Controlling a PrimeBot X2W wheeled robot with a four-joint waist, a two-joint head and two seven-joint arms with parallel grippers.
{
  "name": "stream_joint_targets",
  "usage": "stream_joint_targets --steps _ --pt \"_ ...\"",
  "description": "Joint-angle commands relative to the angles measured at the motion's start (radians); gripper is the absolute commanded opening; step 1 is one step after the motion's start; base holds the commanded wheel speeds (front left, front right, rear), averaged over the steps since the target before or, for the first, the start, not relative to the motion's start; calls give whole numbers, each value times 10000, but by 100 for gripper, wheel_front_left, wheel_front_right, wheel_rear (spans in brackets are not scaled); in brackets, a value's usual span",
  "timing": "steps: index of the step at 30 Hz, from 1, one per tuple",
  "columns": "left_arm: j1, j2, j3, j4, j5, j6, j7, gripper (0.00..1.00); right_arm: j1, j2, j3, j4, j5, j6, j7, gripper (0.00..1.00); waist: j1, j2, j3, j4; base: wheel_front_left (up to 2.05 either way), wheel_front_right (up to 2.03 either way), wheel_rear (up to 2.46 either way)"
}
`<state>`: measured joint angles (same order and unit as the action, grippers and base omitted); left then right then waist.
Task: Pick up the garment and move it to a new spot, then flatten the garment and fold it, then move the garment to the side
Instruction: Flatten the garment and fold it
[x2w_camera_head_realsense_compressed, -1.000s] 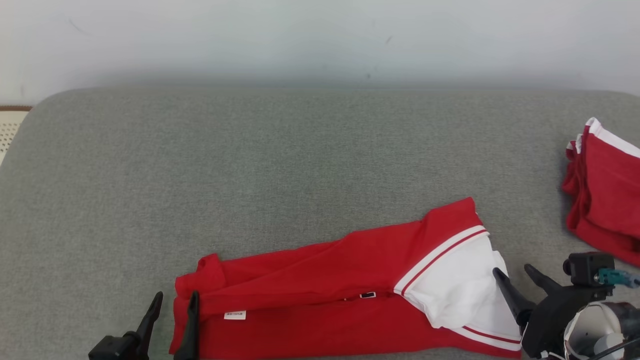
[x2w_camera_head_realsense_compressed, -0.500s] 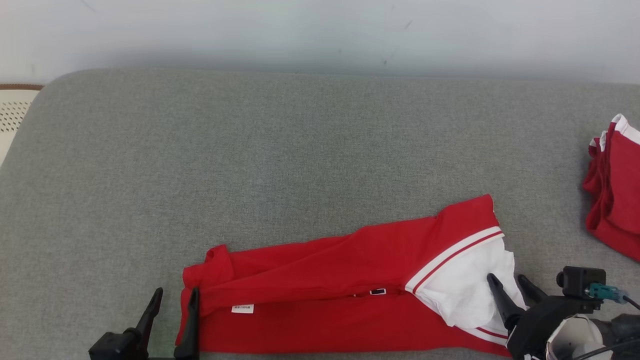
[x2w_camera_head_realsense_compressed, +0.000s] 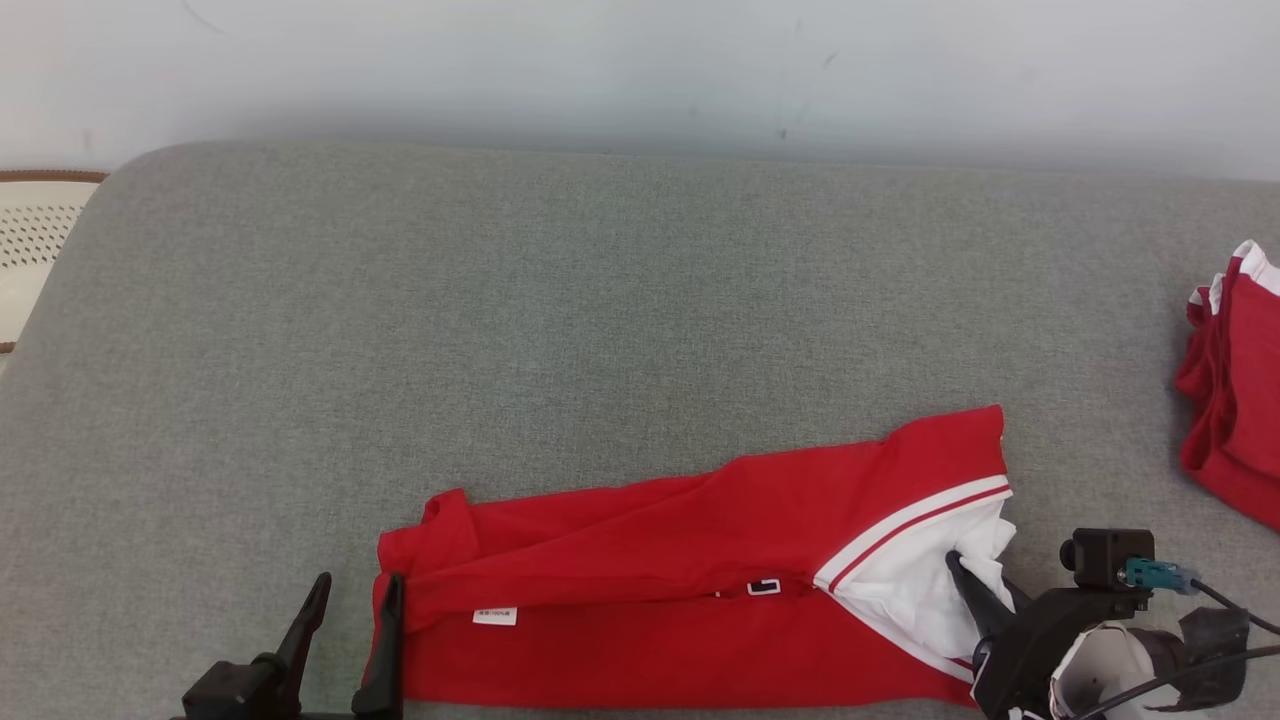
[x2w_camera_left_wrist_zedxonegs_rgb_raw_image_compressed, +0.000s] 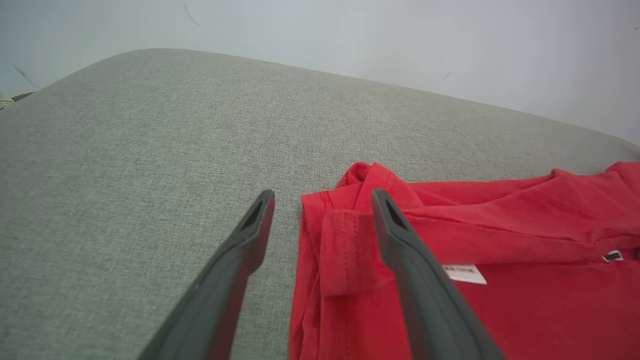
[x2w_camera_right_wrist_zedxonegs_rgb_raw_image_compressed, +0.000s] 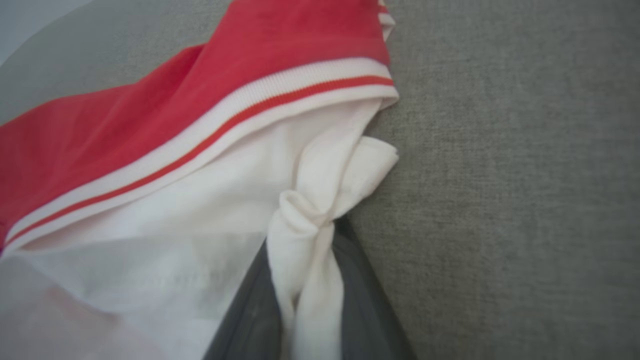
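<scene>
The garment (x2w_camera_head_realsense_compressed: 680, 560), a red shirt with a white, red-striped end, lies in a long strip near the front of the grey cushion (x2w_camera_head_realsense_compressed: 600, 320). My right gripper (x2w_camera_head_realsense_compressed: 985, 582) is at its right end. In the right wrist view the dark fingers (x2w_camera_right_wrist_zedxonegs_rgb_raw_image_compressed: 365, 310) are shut on a bunched fold of the white cloth (x2w_camera_right_wrist_zedxonegs_rgb_raw_image_compressed: 305, 235). My left gripper (x2w_camera_head_realsense_compressed: 358, 585) stands open at the shirt's left end. In the left wrist view the left gripper (x2w_camera_left_wrist_zedxonegs_rgb_raw_image_compressed: 324, 197) straddles the hem of the garment (x2w_camera_left_wrist_zedxonegs_rgb_raw_image_compressed: 500, 235), one finger over red cloth, the other over bare cushion.
A second red and white pile of cloth (x2w_camera_head_realsense_compressed: 1235, 400) lies at the cushion's right edge. A pale wall (x2w_camera_head_realsense_compressed: 600, 70) runs behind the cushion. A cream perforated object (x2w_camera_head_realsense_compressed: 30, 240) sits past the left end.
My right gripper has closed on the white end of the garment, gathering the cloth into a bunch. The head camera has shifted a little. The left gripper stays open in place.
</scene>
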<state>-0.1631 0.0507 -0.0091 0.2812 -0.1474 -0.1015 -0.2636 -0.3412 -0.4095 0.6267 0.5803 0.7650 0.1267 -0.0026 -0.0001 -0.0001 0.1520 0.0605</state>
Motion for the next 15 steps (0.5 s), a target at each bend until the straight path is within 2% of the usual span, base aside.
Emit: stream_joint_targets --steps 1,10,15 --pt "32 2 26 25 29 -12 -7 100 311 331 332 427 98 50 156 0 1 1 -10 6 0 0 0" --pt "191 -1 51 -58 -22 -15 -7 100 -306 -386 -487 1523 325 -38 -1194 0 1 1 -163 -158 0 0 0" --pt "227 2 50 -47 -61 23 -7 100 -481 -678 -606 1586 343 8 -1577 0 1 1 -290 -379 0 0 0"
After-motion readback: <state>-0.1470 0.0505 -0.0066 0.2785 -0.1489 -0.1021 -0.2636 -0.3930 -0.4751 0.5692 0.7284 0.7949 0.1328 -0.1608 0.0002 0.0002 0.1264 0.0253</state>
